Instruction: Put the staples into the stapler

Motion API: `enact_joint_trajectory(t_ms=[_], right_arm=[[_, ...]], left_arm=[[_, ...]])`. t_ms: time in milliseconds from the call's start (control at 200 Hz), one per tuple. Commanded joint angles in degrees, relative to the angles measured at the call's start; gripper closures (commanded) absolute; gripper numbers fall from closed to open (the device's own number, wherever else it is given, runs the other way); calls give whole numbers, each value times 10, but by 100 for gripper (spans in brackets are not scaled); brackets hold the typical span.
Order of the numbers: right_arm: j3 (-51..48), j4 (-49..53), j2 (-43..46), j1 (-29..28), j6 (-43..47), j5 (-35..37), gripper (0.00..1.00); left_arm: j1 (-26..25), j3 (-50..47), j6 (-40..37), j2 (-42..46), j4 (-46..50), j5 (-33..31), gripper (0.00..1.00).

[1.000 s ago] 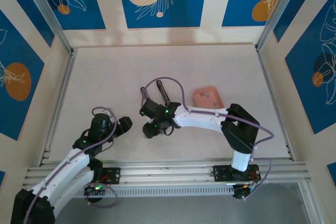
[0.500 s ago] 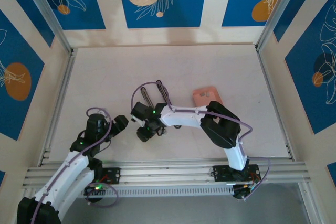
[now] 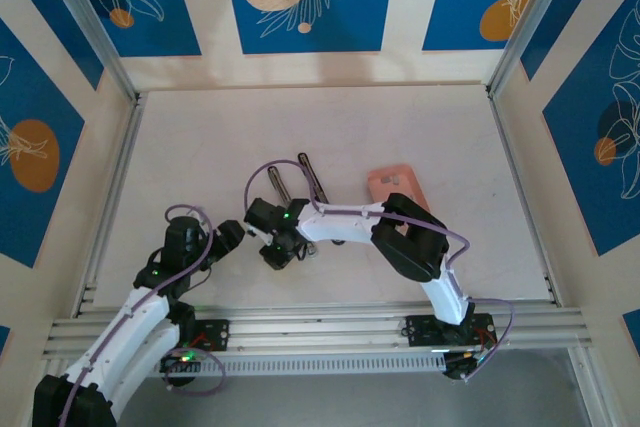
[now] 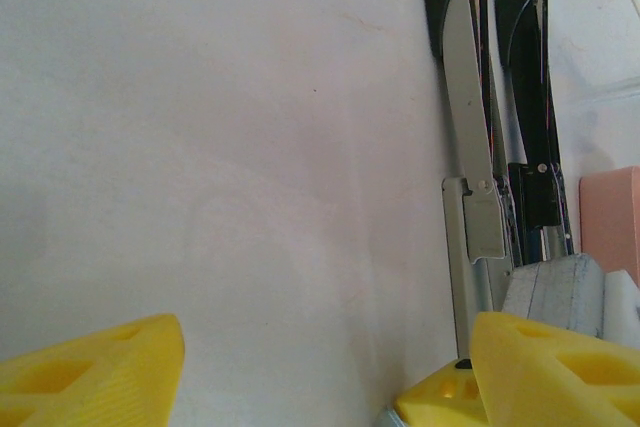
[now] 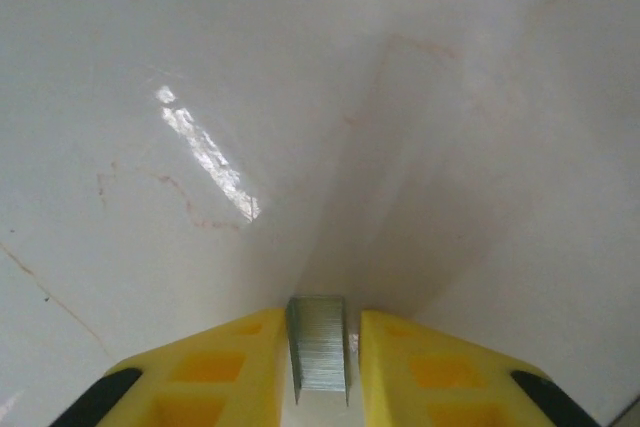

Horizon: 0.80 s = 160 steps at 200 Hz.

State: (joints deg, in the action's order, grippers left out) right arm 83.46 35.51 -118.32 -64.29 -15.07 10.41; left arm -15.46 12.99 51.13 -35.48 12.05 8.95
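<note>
Staples point(image 5: 318, 347) sit as one strip, between your closing right gripper's fingers over bare tabletop point(image 5: 200, 47). In the left wrist view, the left gripper point(image 4: 328, 332) gapes empty, and the opened staplers lie ahead and right, long axes running away (pink tray point(image 4: 612, 222) just beyond). From above, your right gripper is the nearer one, just short of the staplers.

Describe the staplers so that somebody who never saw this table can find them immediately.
Look at the pale table between the blue patterned walls; near its middle lies a salmon-pink tray. Left of that tray in the top view are two long thin staplers, swung open side by side, one grey metal and one black, unlike the flat pink rectangle.
</note>
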Motion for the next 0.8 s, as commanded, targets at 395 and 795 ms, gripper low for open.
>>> enact_joint_trajectory(t_ms=[395, 795], right_arm=[[-56, -42, 78, 1, -28, 11, 81], [-242, -274, 292, 108, -129, -117, 81]], left_arm=[[6, 22, -116, -1, -53, 18, 27], [-15, 89, -382, -19, -215, 99, 28]])
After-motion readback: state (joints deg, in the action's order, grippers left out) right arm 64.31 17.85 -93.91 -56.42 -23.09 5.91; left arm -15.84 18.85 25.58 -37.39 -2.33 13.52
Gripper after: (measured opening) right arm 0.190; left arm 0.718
